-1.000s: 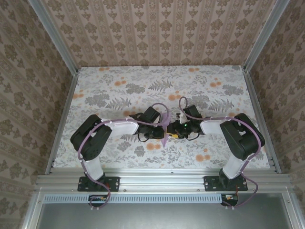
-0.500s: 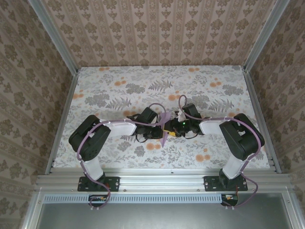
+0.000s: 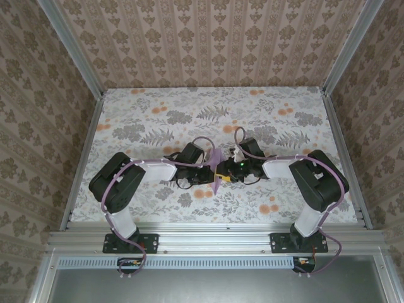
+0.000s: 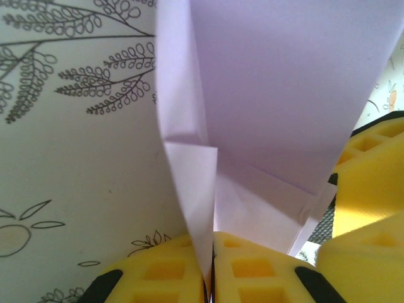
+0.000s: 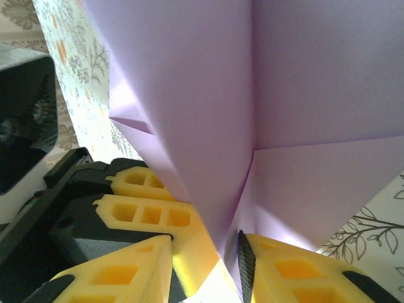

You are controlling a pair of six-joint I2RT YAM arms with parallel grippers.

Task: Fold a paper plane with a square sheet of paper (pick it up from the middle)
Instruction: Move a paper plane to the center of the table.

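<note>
The square sheet of paper (image 3: 216, 165) is pale lilac, creased into a pointed dart shape, and stands on edge above the table between both grippers. My left gripper (image 4: 211, 243) is shut on its lower folded edge, with the paper (image 4: 284, 95) rising from between the yellow pads. My right gripper (image 5: 205, 246) faces it from the other side, its jaws apart around a hanging fold of the paper (image 5: 208, 95); that fold lies against the right finger's black pad (image 5: 245, 255). The left gripper's yellow fingers (image 5: 151, 214) sit close beside it.
The floral tabletop (image 3: 158, 120) spreads behind and to both sides of the grippers. Patterned walls with metal posts (image 3: 85, 148) close it in on three sides. Both arms' elbows (image 3: 120, 180) stand raised out at the left and right sides.
My right gripper has slid left to the paper and its jaws have narrowed. The left gripper has closed on the paper, staying in place.
</note>
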